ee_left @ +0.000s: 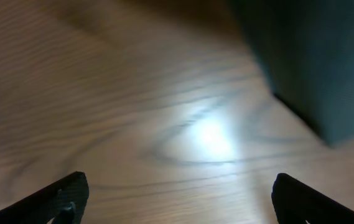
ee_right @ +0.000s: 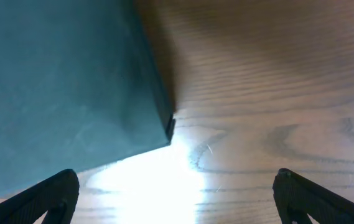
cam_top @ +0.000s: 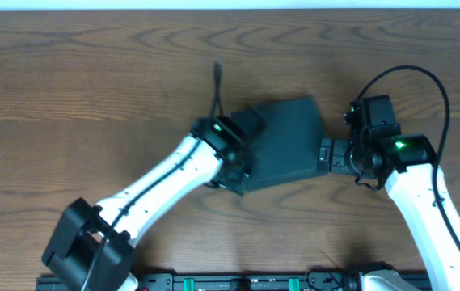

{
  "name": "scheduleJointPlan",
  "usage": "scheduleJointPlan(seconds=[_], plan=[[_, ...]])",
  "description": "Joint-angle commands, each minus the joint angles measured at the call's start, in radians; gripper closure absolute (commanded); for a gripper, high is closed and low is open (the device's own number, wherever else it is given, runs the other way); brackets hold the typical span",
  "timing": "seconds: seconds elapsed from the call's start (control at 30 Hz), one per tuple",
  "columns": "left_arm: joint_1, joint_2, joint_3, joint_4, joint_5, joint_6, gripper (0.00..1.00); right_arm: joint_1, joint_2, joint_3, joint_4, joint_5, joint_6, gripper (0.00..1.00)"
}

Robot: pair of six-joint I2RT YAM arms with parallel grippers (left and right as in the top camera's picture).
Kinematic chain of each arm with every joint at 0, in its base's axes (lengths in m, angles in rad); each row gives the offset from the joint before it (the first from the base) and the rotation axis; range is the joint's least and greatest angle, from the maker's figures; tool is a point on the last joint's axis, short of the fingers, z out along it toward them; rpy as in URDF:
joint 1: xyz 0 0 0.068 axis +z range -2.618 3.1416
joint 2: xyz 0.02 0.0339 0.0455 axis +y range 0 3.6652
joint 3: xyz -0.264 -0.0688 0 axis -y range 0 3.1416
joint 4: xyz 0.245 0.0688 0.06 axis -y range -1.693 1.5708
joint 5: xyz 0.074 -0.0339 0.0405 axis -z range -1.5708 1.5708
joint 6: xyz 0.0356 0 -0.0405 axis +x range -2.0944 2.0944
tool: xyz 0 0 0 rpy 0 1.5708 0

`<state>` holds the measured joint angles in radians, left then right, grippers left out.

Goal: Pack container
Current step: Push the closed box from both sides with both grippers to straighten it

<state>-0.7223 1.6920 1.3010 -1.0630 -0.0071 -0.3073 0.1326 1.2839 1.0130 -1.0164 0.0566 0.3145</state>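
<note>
Sitting near the middle of the wooden tabletop [cam_top: 92, 81], the container [cam_top: 282, 141] lay turned at an angle to the tabletop's edges, its flat, dark, matte top facing up. The left arm [cam_top: 165, 182] reached in from the near left corner and ended at the container's left side, while the right arm [cam_top: 424, 194] came from the near right and ended at its right side, so the box lay between the two wrists. In the left wrist view, the left tool [ee_left: 180, 199] was released, its fingers [ee_left: 68, 193] spread wide over bare wood with nothing between them, and a corner of the container filled the upper right. In the right wrist view, the right tool [ee_right: 177, 199] was likewise released, its fingers [ee_right: 313, 199] far apart and empty above a bright patch of glare; the container took up the upper left, one vertical corner edge showing just ahead of the gap.
</note>
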Motion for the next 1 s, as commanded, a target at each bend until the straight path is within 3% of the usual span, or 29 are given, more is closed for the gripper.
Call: scheduleJointPlan(seconds=[0.0, 0.17, 0.3, 0.63, 0.97], plan=[[0.087, -0.021, 0.002, -0.032, -0.018, -0.018, 0.05, -0.06, 0.009, -0.003, 0.013, 0.029, 0.06, 0.01], [0.191, -0.019, -0.003, -0.015, -0.01, -0.011, 0.05, -0.174, 0.018, -0.003, 0.019, 0.019, 0.054, 0.01], [0.238, -0.004, -0.003, 0.098, 0.06, 0.016, 0.05, -0.213, 0.068, -0.003, 0.022, 0.002, 0.043, 0.01], [0.246, 0.13, -0.002, 0.252, 0.089, 0.01, 0.05, -0.21, 0.285, -0.003, 0.082, -0.039, 0.035, 0.01], [0.246, 0.219, -0.002, 0.371, 0.185, -0.007, 0.05, -0.209, 0.3, -0.004, 0.077, -0.138, -0.024, 0.01]])
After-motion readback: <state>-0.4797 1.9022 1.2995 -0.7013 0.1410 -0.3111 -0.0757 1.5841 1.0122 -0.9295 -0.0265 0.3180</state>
